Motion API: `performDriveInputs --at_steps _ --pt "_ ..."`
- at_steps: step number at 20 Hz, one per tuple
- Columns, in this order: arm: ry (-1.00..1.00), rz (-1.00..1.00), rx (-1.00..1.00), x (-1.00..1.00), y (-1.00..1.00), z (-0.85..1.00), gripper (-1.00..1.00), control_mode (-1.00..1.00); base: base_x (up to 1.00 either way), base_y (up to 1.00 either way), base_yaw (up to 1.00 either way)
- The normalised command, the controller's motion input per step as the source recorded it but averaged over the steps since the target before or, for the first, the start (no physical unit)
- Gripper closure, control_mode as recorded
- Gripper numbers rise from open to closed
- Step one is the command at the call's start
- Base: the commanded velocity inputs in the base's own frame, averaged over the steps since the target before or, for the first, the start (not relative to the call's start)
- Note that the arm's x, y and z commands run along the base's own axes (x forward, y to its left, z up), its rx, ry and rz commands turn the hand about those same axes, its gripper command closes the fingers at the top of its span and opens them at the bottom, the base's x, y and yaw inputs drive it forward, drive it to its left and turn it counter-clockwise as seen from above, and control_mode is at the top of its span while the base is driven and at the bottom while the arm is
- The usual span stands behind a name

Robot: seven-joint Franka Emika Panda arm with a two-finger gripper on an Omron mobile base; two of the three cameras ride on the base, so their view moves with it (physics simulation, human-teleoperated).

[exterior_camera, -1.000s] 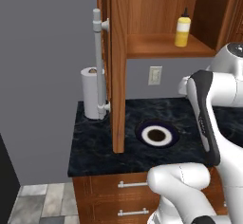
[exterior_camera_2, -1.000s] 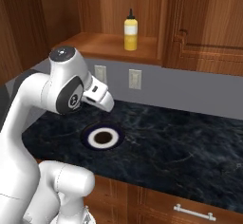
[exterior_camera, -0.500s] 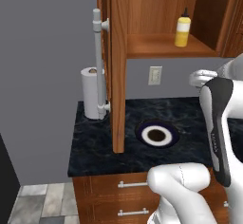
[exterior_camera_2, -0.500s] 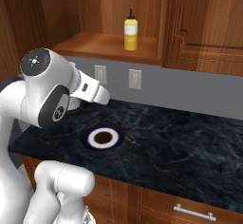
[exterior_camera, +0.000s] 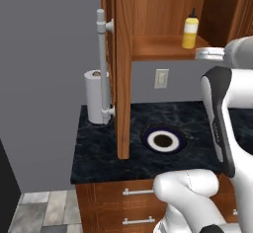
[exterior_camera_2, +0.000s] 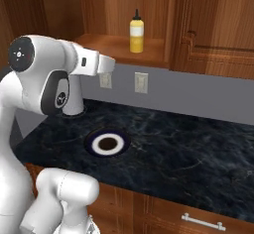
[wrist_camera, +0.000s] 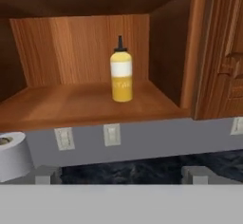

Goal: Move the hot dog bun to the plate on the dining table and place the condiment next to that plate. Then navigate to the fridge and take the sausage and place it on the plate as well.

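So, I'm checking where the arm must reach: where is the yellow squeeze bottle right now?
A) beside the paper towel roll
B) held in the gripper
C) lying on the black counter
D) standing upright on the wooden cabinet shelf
D: the yellow squeeze bottle stands upright on the wooden cabinet shelf, apart from the open gripper.

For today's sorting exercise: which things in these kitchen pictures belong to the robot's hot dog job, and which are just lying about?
Belongs to the job:
- condiment, upright on the open cabinet shelf
- gripper, open, facing it

Just lying about:
- paper towel roll on the counter
- wall outlets
- round dark ring with a white ring inside it on the counter
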Motion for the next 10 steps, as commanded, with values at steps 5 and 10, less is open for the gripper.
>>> performDriveInputs --at_steps 5,10 --pt "0.0 0.0 -0.09 0.93 -0.03 0.53 -1.0 -1.0 0.0 0.0 0.0" --pt "0.0 0.0 -0.06 0.84 -0.04 0.37 -1.0 -1.0 0.0 0.0 0.0"
